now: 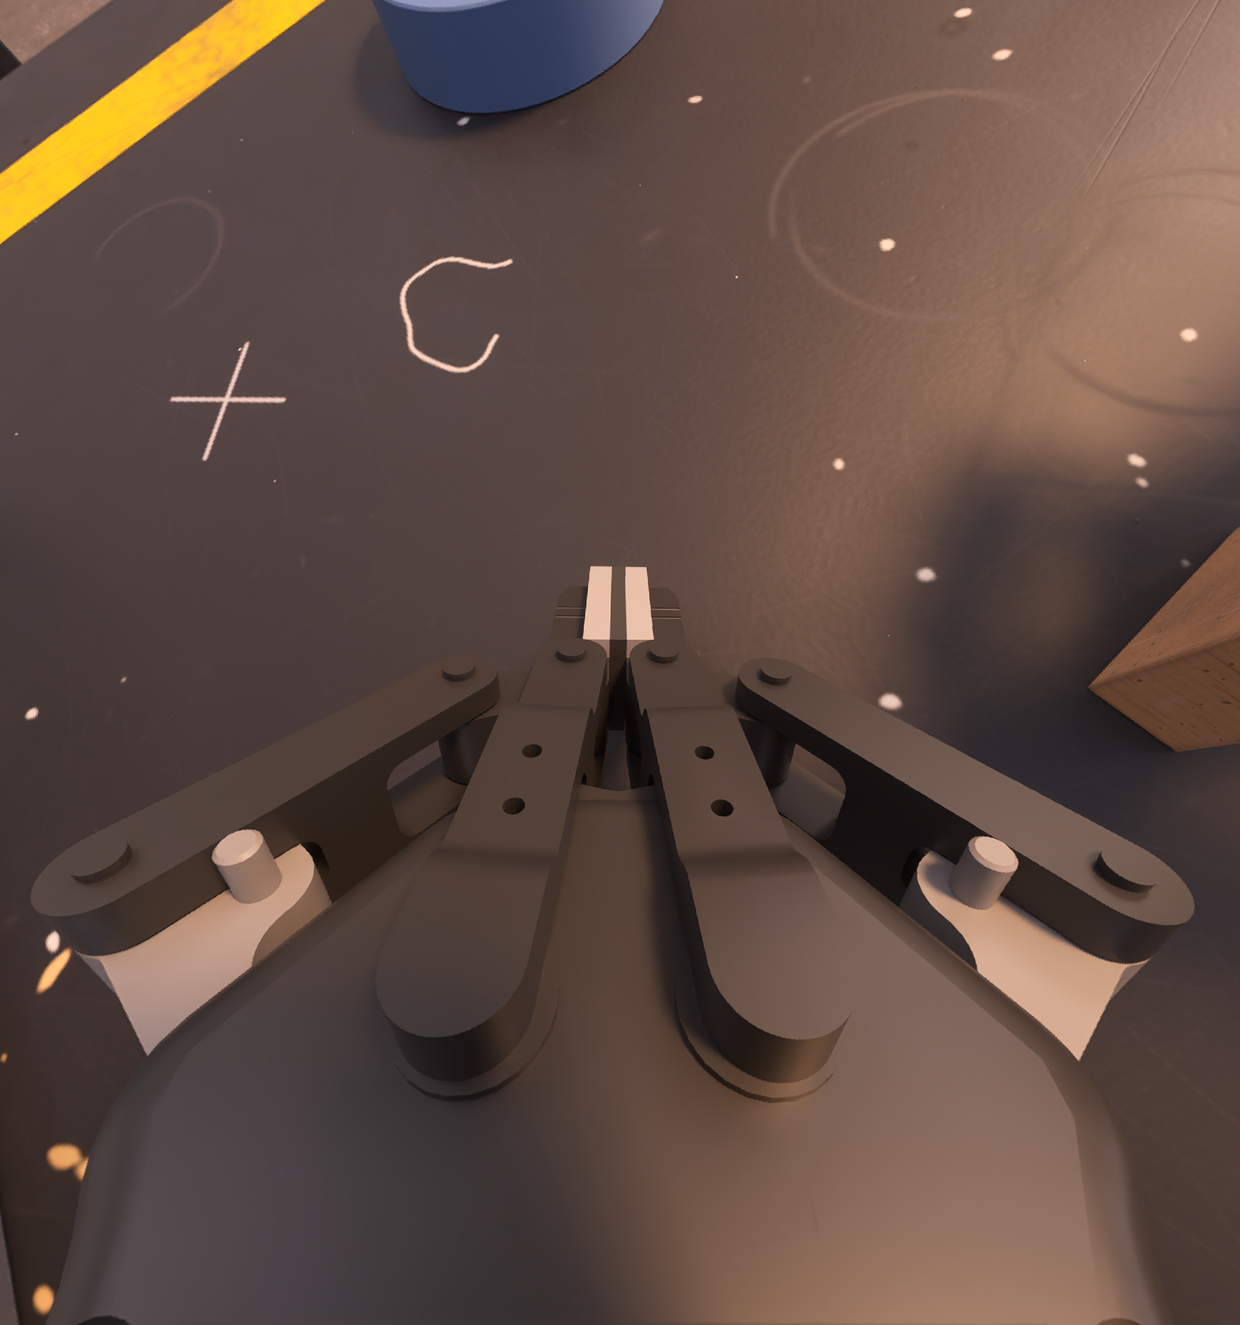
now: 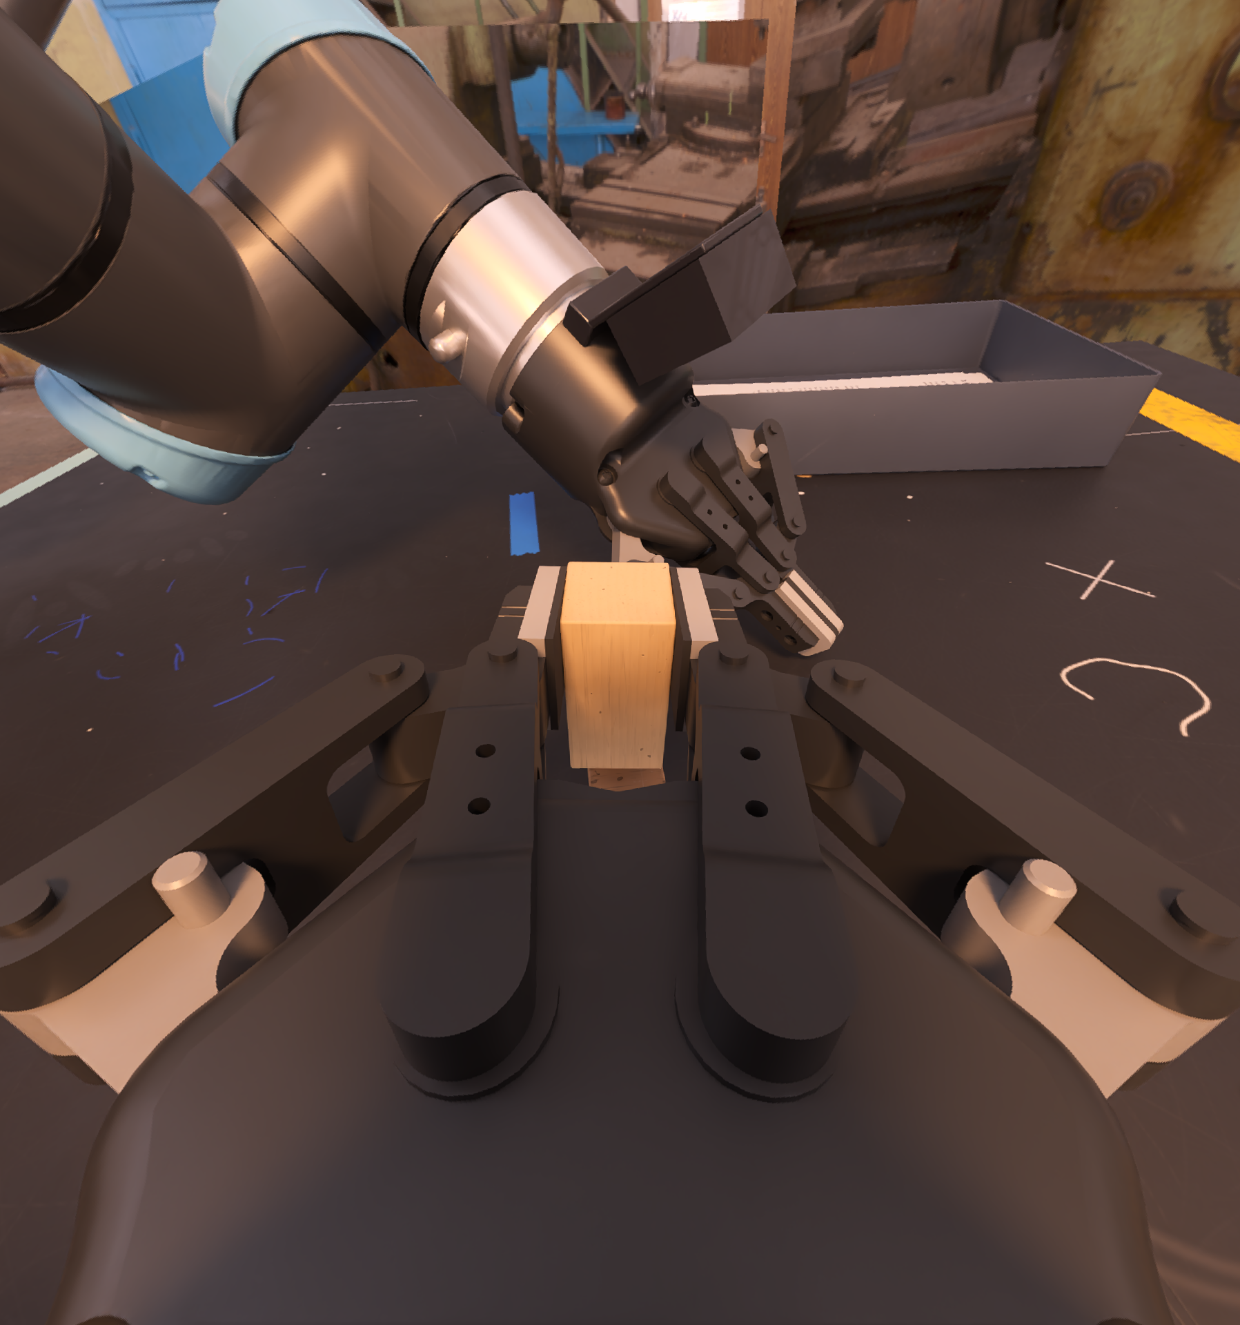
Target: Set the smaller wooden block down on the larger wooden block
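My right gripper (image 2: 617,606) is shut on the smaller wooden block (image 2: 617,681), pale and held upright between the pads. A sliver of darker wood (image 2: 624,779) shows just below it; I cannot tell if they touch. The larger wooden block (image 1: 1205,645), brown, lies on the dark table at the right edge of the left wrist view, partly cut off. My left gripper (image 1: 617,602) is shut and empty, low over the bare table to the left of that block. It also shows in the right wrist view (image 2: 814,627), just behind and right of the held block.
A blue container (image 1: 516,50) stands ahead of the left gripper. A grey tray (image 2: 961,430) sits at the back right. The left arm (image 2: 280,236) reaches across the upper left. A yellow stripe (image 1: 100,136), blue tape (image 2: 523,523) and chalk marks (image 1: 226,399) are on the table.
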